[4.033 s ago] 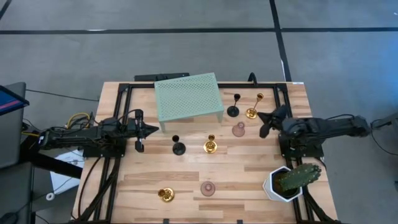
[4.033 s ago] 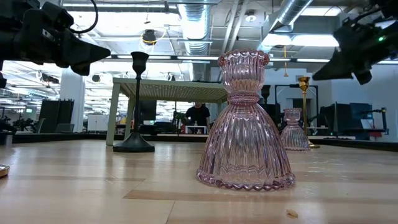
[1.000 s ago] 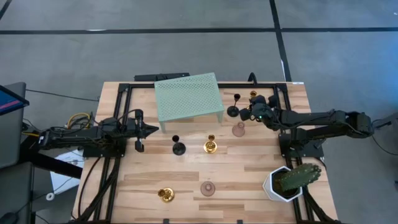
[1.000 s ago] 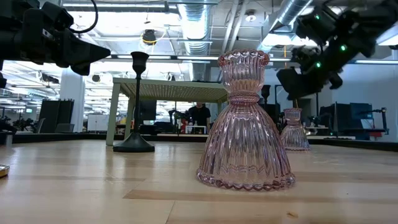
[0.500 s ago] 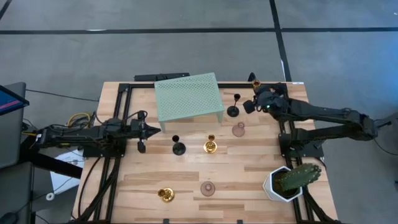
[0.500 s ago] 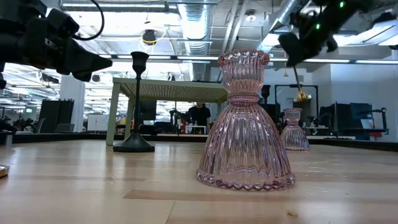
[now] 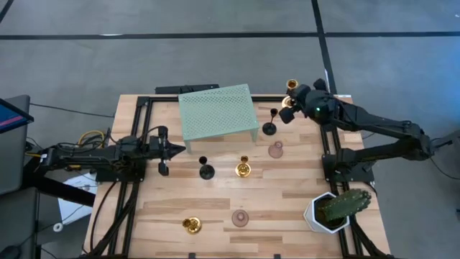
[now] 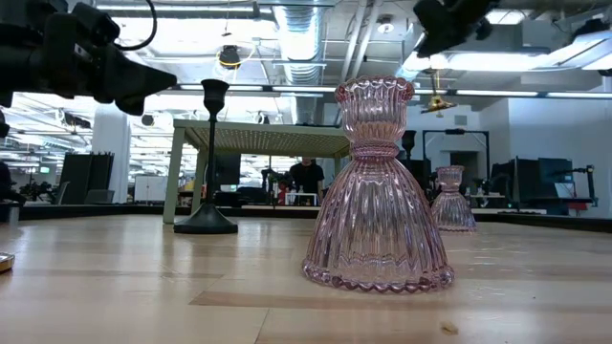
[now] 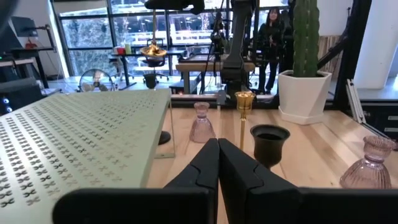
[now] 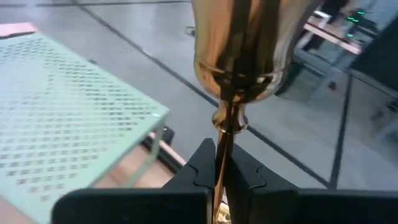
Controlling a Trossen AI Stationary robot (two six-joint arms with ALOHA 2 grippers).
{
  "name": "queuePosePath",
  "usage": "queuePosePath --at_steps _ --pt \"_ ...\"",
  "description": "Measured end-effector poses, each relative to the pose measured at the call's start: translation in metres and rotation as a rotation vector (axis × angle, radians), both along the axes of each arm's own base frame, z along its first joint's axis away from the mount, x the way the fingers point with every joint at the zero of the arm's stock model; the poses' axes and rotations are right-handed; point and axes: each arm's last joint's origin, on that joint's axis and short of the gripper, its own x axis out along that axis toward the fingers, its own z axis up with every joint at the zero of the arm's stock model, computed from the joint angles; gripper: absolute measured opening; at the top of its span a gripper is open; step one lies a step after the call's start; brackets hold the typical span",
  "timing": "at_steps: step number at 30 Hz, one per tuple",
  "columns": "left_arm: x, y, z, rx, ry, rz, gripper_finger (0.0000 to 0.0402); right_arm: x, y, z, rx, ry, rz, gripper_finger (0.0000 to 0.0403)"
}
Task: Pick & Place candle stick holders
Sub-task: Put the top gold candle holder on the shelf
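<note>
Three shiny gold candle stick holders show: one tall slim-stemmed gold holder point(image 7: 292, 85) lifted over the table's far right edge, pinched by the right gripper point(image 7: 297, 93), two more on the wooden table point(image 7: 287, 194) with two black and two pink glass holders, while the left gripper point(image 7: 175, 150) hovers, fingers together.

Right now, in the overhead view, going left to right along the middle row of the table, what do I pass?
Left end effector → tall black holder → tall gold holder → pink holder.
</note>
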Motion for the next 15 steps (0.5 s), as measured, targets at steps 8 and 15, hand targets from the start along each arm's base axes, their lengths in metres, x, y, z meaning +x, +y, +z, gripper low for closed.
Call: queuePosePath --at_steps 8,15 --pt "-0.001 0.0 0.003 0.002 -0.036 0.0 0.0006 0.039 -0.007 0.002 0.015 0.01 0.168 0.0003" --pt "-0.001 0.0 0.005 0.001 -0.057 0.0 0.0006 0.059 -0.009 0.006 0.015 -0.115 0.402 0.0003"
